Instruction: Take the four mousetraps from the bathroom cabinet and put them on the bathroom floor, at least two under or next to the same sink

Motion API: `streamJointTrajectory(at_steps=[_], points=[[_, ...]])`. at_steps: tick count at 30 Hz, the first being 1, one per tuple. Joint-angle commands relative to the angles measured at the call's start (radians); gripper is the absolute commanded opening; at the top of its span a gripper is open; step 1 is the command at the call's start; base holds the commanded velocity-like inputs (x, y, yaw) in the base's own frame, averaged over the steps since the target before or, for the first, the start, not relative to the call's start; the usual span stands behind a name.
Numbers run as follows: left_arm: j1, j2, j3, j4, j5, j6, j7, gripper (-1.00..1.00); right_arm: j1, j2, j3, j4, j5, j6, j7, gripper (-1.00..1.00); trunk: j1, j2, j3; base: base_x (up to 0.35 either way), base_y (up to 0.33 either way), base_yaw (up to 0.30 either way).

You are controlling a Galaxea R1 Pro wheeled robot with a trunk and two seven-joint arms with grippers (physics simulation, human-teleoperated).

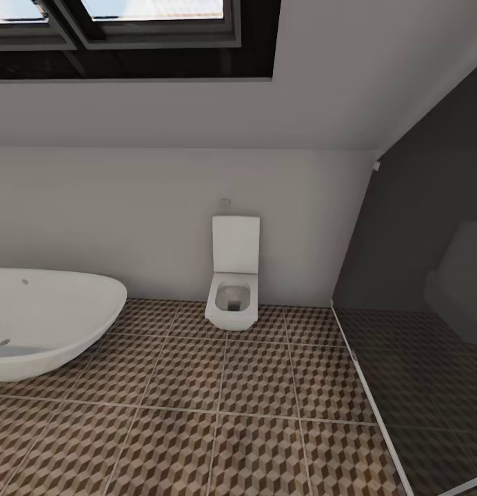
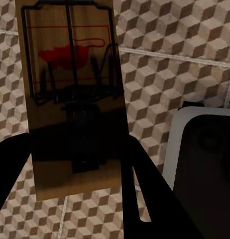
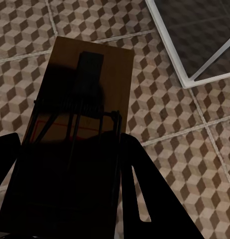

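The head view looks across the bathroom floor (image 1: 218, 406) toward a square white toilet (image 1: 233, 289) at centre frame, with the white bathtub (image 1: 45, 320) at the left edge and a dark glass partition (image 1: 418, 296) filling the right side. No sink or cabinet shows here, so the robot seems to be mid-carry and needs to find the sink before anything goes down.

Both arms are loaded. In the left wrist view the left claw (image 2: 75, 164) is clamped on a mousetrap (image 2: 70, 99) — the board stands up through the upper left of the frame, red spot and wire frame facing the camera, tiles behind it. In the right wrist view the right claw (image 3: 70, 189) grips a second mousetrap (image 3: 80, 99) that runs from the lower left toward the upper middle, with the partition's pale frame (image 3: 184, 59) at upper right.

To do this step well, I judge the base should turn until the sink comes into view, with both grips kept firm and the arms steady. Then lower each trap flat onto the tiles close beside or beneath the basin — releasing only when the board sits near the floor, so it does not tumble or slide off.
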Motion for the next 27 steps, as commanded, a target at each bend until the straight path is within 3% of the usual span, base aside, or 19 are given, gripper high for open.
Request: streamJointTrajectory(at_steps=[1, 27], points=[[-0.001, -0.001, -0.007, 0.003, -0.002, -0.003, 0.006, -1.0, -0.001, 0.0, 0.009, 0.0, -0.002, -0.002, -0.009, -1.0, 0.001, -0.002, -0.002, 0.0, 0.0, 0.0], [-0.001, -0.001, -0.007, 0.003, -0.002, -0.003, 0.006, -1.0, -0.001, 0.0, 0.009, 0.0, -0.003, -0.002, -0.009, -1.0, 0.001, -0.002, -0.002, 0.0, 0.0, 0.0]])
